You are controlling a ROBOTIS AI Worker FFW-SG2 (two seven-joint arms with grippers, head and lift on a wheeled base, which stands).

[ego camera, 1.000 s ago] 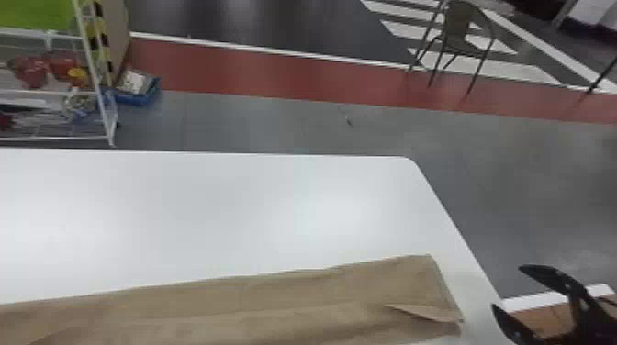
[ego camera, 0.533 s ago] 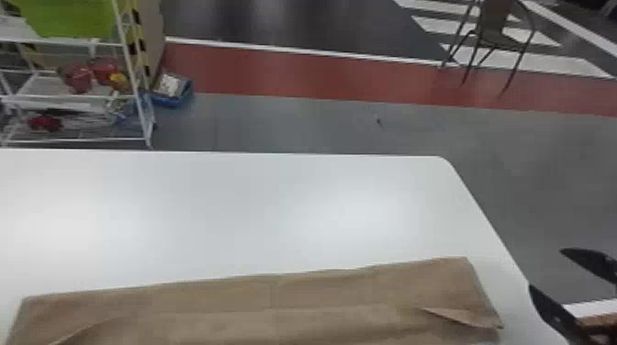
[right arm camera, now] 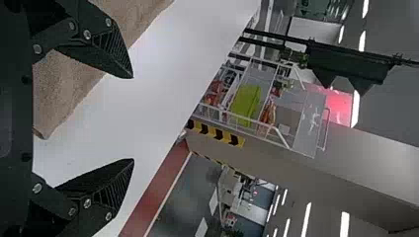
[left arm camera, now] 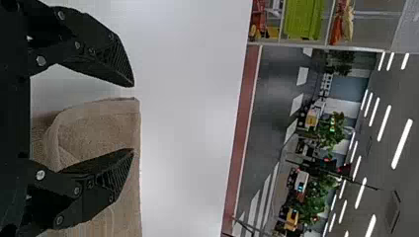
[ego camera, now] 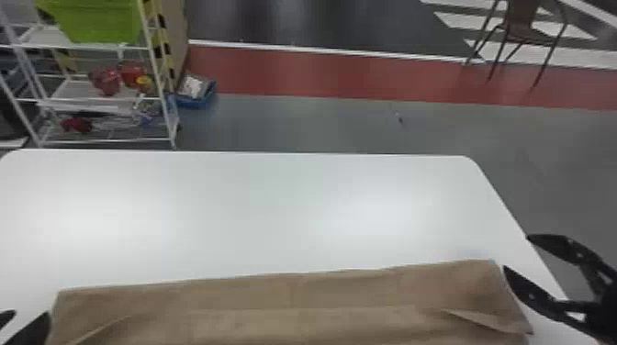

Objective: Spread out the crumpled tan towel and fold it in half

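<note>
The tan towel (ego camera: 284, 307) lies as a long flat strip along the table's near side, with a slanting fold line near each end. At its left end, by the bottom edge, is my left gripper (ego camera: 25, 316); in the left wrist view that gripper (left arm camera: 132, 117) is open, the towel's corner (left arm camera: 99, 123) between and under its fingers. My right gripper (ego camera: 516, 251) stands open at the towel's right end, one finger by the corner. In the right wrist view the towel (right arm camera: 69, 94) lies under one finger of the open right gripper (right arm camera: 132, 118), nothing held.
The white table (ego camera: 257, 211) stretches beyond the towel, its right edge running close under my right gripper. Past the table stand a white wire shelf (ego camera: 101, 98) with a green bin, a blue box (ego camera: 197, 94) on the floor and a chair (ego camera: 518, 27).
The head view has shifted left, bringing the towel's left end and my left gripper into sight. My right gripper has come in from the right to the towel's right corner.
</note>
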